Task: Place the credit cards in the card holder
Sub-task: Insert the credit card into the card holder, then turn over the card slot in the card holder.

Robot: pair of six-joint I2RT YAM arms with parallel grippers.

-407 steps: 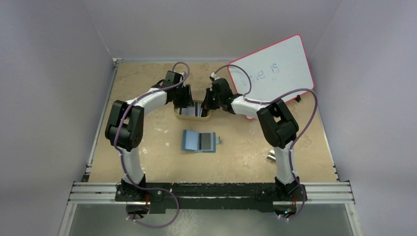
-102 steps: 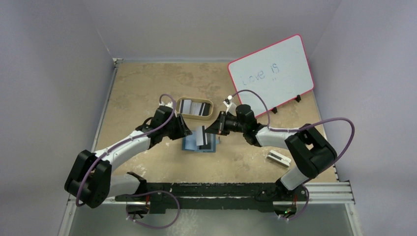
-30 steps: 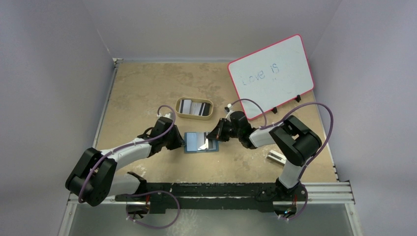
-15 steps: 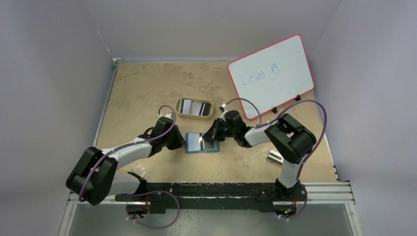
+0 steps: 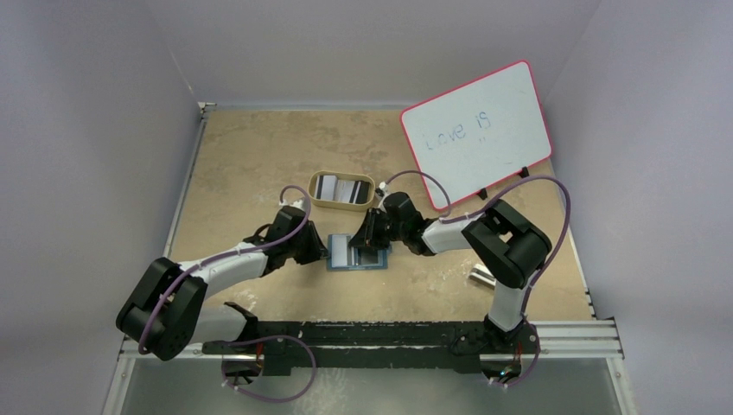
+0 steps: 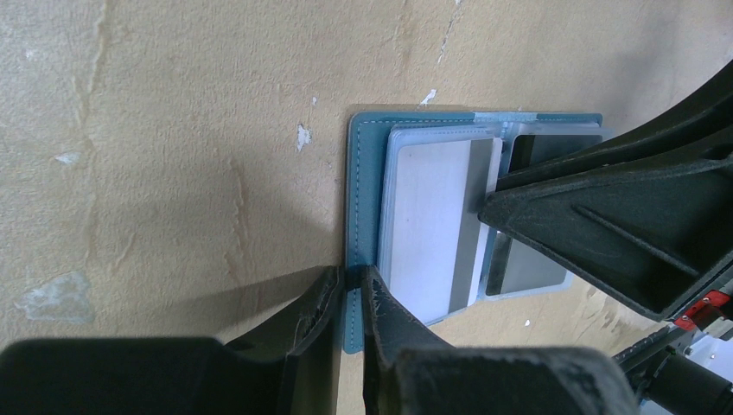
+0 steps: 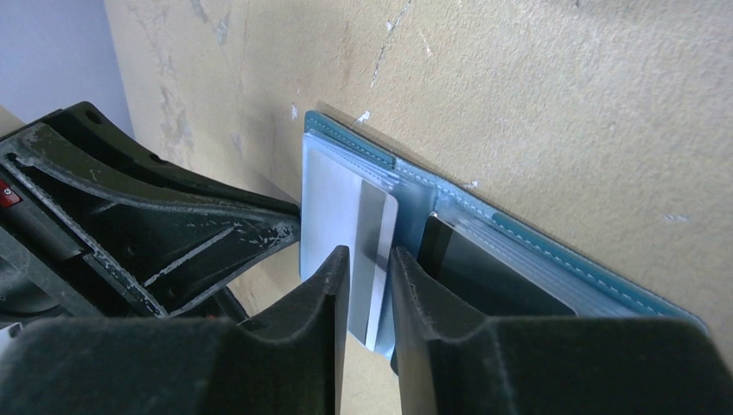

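Observation:
The teal card holder (image 5: 340,253) lies open on the table between the arms. My left gripper (image 5: 323,250) is shut on its left edge (image 6: 363,173), jaws pinched on the stitched border (image 6: 350,278). A pale card with a grey stripe (image 6: 428,225) lies flat in the holder's left half. My right gripper (image 5: 366,239) is low over the holder, fingers a narrow gap apart, straddling the card's striped edge (image 7: 370,259). One right fingertip (image 6: 497,203) touches that edge. A dark card (image 7: 484,268) sits in the right half. More cards (image 5: 346,188) lie in the tray.
The tan oval tray (image 5: 315,189) stands just behind the holder. A pink-framed whiteboard (image 5: 480,130) leans at the back right. A white block (image 5: 481,277) lies near the right arm's base. Walls close in left, right and behind.
My right gripper has moved left across the open holder, with the pale card now further into the left half. The left gripper has closed on the holder's edge.

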